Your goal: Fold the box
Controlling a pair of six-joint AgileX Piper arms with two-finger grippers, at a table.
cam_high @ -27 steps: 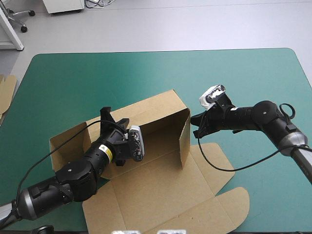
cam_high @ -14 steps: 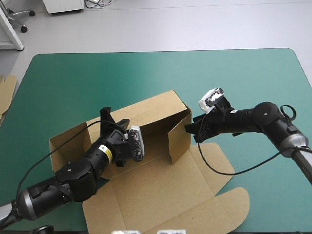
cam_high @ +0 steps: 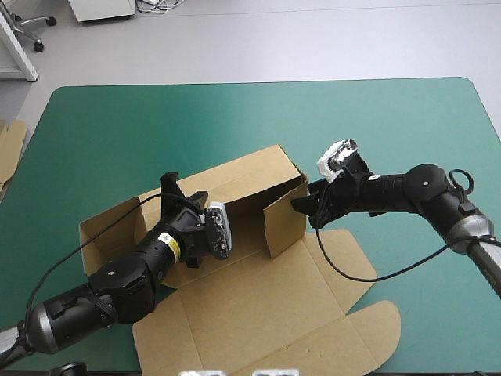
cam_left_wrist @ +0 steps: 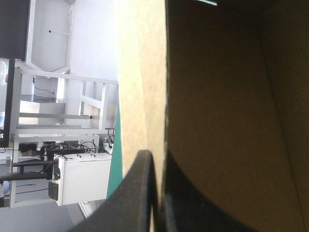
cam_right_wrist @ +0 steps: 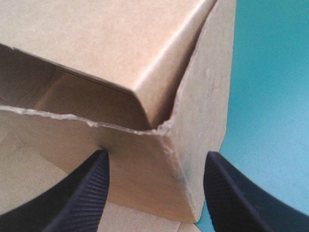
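The brown box [cam_high: 243, 174] lies in the middle of the table with its long back wall raised and its lid panel [cam_high: 258, 309] flat toward the front. My left gripper [cam_high: 177, 192] is shut on the top edge of the back wall [cam_left_wrist: 145, 96], one black finger on each side of the board, as the left wrist view [cam_left_wrist: 155, 162] shows. At the right end, my right gripper [cam_high: 302, 205] stands open, its fingers either side of the box corner [cam_right_wrist: 159, 128]. The end flap [cam_high: 283, 223] is turned inward across the box's end.
More brown board [cam_high: 9, 147] shows at the table's left edge. A rounded tab [cam_high: 374, 333] of the lid lies flat at the front right. Bare teal-green cover [cam_high: 376, 125] stretches behind and to the right of the box.
The right gripper has opened and moved left against the box's right end. The end flap has swung inward, from end-on to across the box's end. The left arm has not moved.
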